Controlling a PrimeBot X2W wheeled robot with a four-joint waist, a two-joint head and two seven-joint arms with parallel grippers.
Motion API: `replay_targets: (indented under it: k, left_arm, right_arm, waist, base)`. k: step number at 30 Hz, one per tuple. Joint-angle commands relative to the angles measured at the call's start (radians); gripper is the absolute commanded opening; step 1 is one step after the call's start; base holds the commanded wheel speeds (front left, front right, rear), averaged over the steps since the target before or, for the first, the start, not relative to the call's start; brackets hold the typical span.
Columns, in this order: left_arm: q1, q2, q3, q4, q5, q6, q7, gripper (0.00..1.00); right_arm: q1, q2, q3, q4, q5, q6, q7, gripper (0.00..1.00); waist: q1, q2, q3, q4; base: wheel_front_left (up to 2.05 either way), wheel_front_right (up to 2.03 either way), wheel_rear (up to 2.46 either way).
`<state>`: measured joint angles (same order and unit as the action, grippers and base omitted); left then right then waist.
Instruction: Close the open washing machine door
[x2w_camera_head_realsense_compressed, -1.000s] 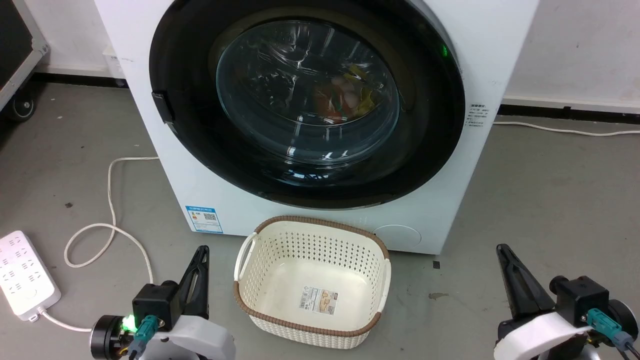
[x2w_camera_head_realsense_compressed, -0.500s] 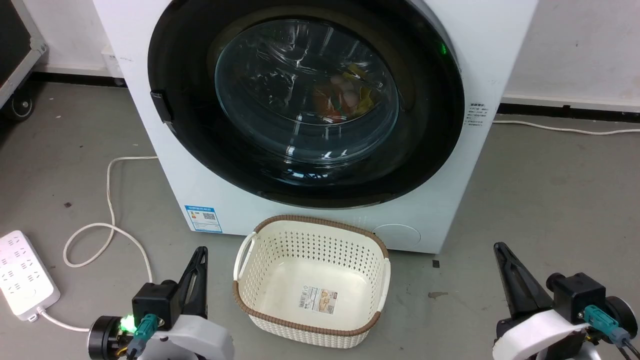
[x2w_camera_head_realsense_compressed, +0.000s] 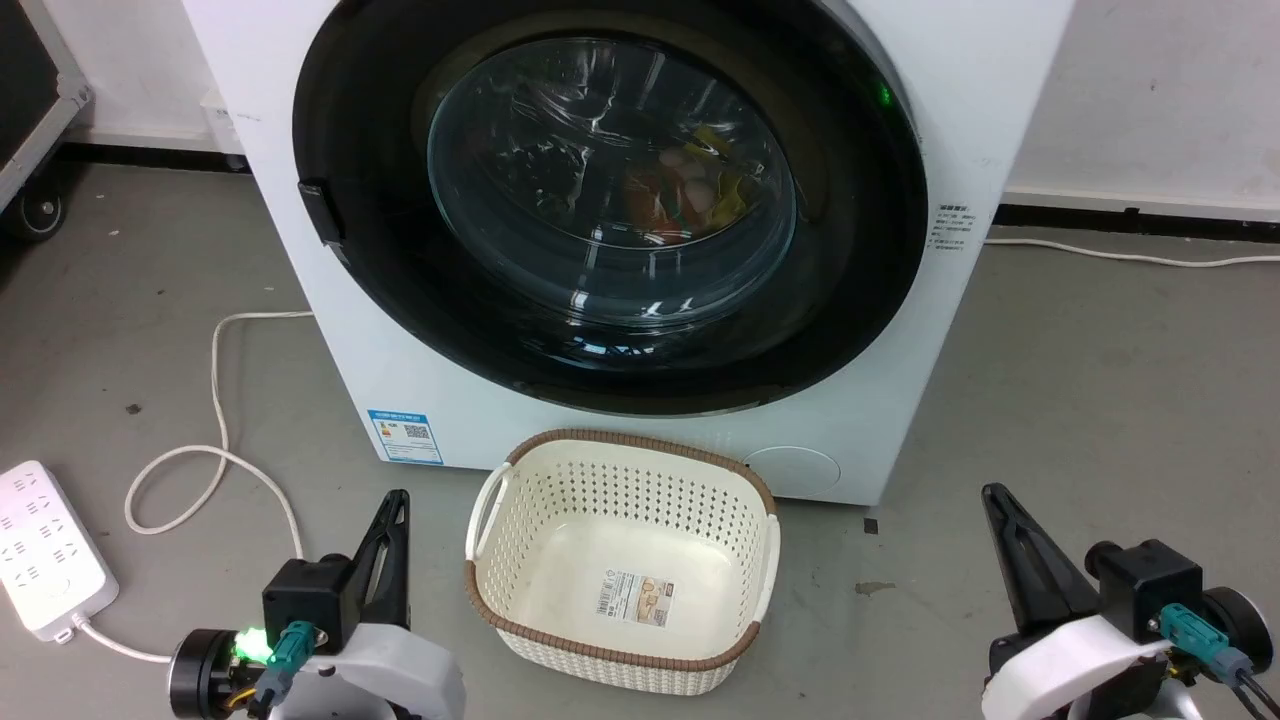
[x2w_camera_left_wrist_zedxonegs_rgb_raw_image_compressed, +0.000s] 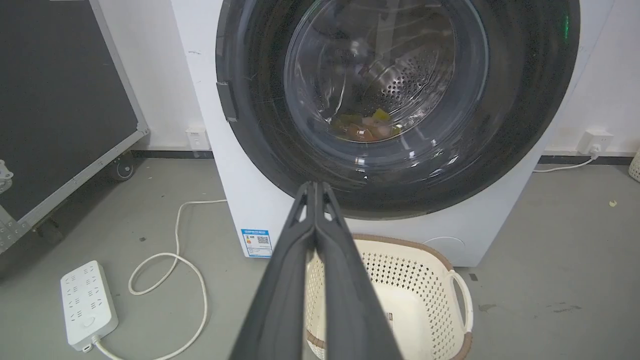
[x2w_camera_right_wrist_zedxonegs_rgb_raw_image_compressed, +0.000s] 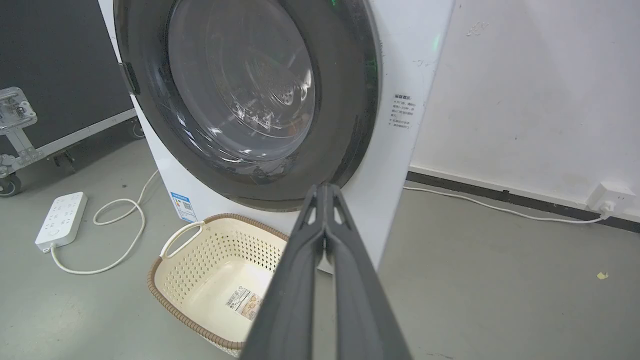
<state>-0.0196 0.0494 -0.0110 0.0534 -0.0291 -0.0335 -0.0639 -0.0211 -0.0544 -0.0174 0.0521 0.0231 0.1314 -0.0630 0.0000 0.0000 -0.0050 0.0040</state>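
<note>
Head view, left to right: power strip (x2w_camera_head_realsense_compressed: 50, 545) and its looped cable (x2w_camera_head_realsense_compressed: 218, 400) lie on the floor (x2w_camera_head_realsense_compressed: 1100, 400) at far left. My left gripper (x2w_camera_head_realsense_compressed: 397, 497) hangs low, pinched tip to tip, holding nothing. The basket (x2w_camera_head_realsense_compressed: 640, 441) sits between my grippers, just before the washing machine (x2w_camera_head_realsense_compressed: 900, 360). The washing machine door (x2w_camera_head_realsense_compressed: 610, 200) lies ahead and above — seemingly flush against the front, handle edge (x2w_camera_head_realsense_compressed: 318, 212) nearer my left arm. My right gripper (x2w_camera_head_realsense_compressed: 990, 492) is likewise pinched and empty; bare floor gives it open room — I judge closure complete.
</note>
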Motion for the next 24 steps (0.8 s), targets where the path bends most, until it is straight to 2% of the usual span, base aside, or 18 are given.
replay_targets:
  k: [1,24]
  left_arm:
    - [0.012,0.001,0.004,-0.008,0.006,0.006,0.005,0.00]
    - [0.018,0.001,0.010,-0.044,0.024,0.028,0.052,0.00]
  right_arm:
    - [0.016,0.003,0.002,-0.010,-0.007,-0.001,0.004,0.00]
    - [0.020,0.004,0.014,-0.043,-0.020,-0.001,0.051,0.00]
  waist:
    - [0.0000,0.0000,0.000,0.000]
    - [0.0000,0.0000,0.004,-0.003]
  base:
    - [0.00,0.00,0.00]
    - [0.00,0.00,0.00]
